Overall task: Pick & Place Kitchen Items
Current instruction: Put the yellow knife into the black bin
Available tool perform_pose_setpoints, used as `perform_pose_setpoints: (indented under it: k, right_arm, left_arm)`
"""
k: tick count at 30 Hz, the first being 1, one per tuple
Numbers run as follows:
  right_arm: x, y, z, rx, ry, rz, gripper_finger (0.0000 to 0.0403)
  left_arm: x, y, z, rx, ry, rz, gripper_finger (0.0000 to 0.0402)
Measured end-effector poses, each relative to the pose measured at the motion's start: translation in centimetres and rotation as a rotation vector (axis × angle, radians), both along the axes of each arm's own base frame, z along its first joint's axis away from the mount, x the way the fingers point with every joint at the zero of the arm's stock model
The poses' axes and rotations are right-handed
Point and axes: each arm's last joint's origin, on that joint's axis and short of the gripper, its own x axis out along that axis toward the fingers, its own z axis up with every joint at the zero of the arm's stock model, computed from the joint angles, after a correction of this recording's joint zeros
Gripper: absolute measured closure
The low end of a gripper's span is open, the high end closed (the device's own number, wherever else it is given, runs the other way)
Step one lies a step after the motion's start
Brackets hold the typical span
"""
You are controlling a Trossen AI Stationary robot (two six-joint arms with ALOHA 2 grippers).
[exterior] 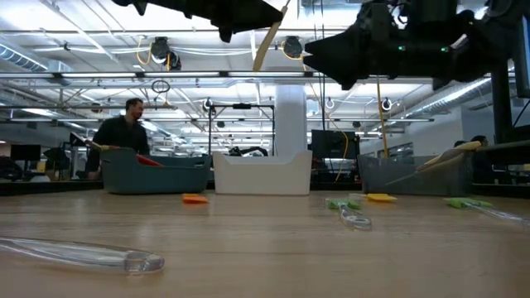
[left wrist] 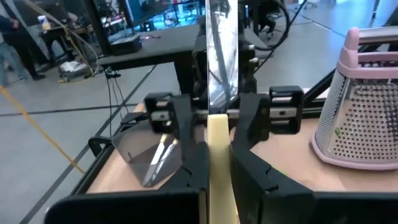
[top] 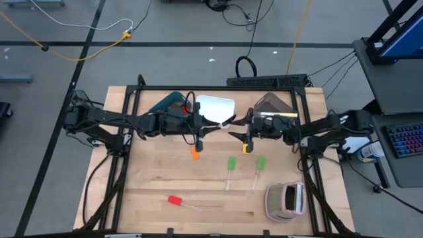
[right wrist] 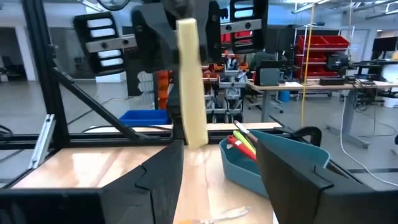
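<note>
Left gripper (top: 200,125) fingers clamp a pale-handled knife (left wrist: 219,155) (above the table (top: 198,182)); right gripper (top: 246,134) fingers stand open.

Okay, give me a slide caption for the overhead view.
Left gripper holds a pale-handled knife toward the open right gripper, above the spatulas on the table.

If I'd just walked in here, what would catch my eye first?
Probably the two dark arms meeting in mid-air above the table's middle: the left gripper is shut on a pale-handled knife, held out toward the open right gripper. Below them small bright spatulas lie scattered on the wooden table, an orange spatula and two green ones among them.
</note>
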Motion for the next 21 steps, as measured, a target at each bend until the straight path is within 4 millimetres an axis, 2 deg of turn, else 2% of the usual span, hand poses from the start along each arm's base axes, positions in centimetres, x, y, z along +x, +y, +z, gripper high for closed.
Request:
perform_pose_setpoints:
  k: [10,14,21]
  right_arm:
    - [4.5,-0.5,1.3,-0.025,-0.029,0.073,0.0204]
    - [5.4,-0.6,1.9,-0.035,-0.041,0.072,0.0204]
    - [5.7,-0.6,2.4,-0.063,-0.053,0.125,0.0204]
  left_arm:
    - [0.0,-0.1,0.1,0.005,-0.009,-0.022,0.0371]
    - [0.0,-0.1,0.1,0.005,-0.011,-0.023,0.0371]
    - [0.0,-0.1,0.2,0.009,-0.020,-0.024,0.0371]
